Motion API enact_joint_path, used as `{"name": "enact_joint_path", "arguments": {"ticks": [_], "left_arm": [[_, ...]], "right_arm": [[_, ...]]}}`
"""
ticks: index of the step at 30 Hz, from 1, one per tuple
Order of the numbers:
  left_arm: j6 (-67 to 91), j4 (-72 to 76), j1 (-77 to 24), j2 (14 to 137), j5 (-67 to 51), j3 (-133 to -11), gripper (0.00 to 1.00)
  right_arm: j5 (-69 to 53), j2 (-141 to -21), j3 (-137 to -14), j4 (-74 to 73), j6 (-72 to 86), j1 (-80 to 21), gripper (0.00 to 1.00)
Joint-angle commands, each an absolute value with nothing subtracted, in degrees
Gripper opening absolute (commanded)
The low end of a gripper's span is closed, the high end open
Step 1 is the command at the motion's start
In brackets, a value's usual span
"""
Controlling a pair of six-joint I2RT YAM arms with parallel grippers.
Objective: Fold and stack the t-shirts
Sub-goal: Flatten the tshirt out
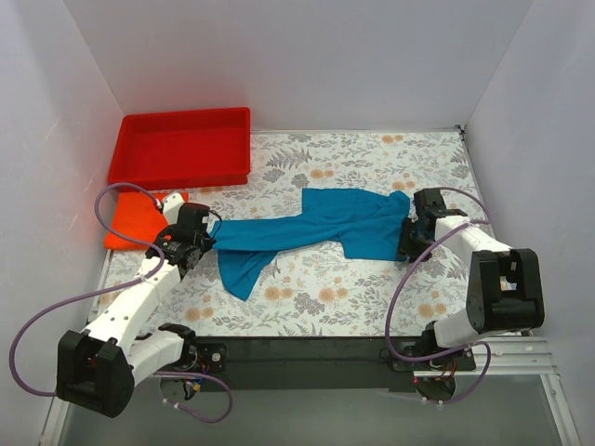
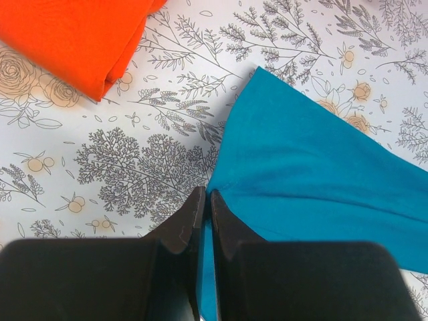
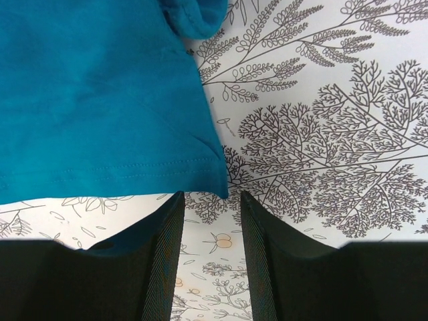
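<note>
The plain teal-blue cloth t-shirt (image 1: 325, 228) lies rumpled across the middle of the top view on the floral-printed table (image 1: 353, 302). It is broad at centre-right and narrows to a twisted strip toward centre-left. The bright orange-red cloth t-shirt (image 1: 135, 221) sits folded at the left edge, just below the rigid red plastic tray (image 1: 181, 149) in the upper left.

The main risk, as I judge it, is uneven tension. Only 1 end of the teal-blue shirt is held. A pull from the left alone would drag the whole garment and bunch it further instead of spreading it flat. That grip is also thin, a small pinch at a pointed corner, so a sharp tug could slip the cloth free. On the other side the hem corner lies only just inside the gap. Closing there could catch just its tip or nothing at all. The folded orange-red shirt is also near the left arm, and a wide sweep could knock its fold open.

The left fingers (image 2: 190, 221) are pressed together at the bottom centre of the left wrist view. A sliver of teal-blue cloth shows between them, so they are clamped on the shirt's corner. The right fingers (image 3: 166, 254) stand clearly apart at the bottom of the right wrist view, with mostly bare table between them. They hold nothing, and the stitched hem corner ends between their tips in that frame, nearer the right-hand finger — whether it touches I cannot tell.
</note>
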State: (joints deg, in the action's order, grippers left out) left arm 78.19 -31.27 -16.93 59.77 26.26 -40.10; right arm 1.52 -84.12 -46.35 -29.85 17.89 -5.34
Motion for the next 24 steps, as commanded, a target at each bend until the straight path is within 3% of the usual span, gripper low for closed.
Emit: {"name": "enact_joint_path", "arguments": {"ticks": [1,24], "left_arm": [[77.7,-31.2,-16.5,58.3,26.0,-39.6,0.0],[77.5,-31.1,-16.5,58.4,25.3,-39.4,0.0]], "right_arm": [[2.8,-85.0,-47.5,-28.3,19.2,-5.5,0.45],[-1.8,-86.5,-44.2,-22.2,20.9,-3.1,0.42]]}}
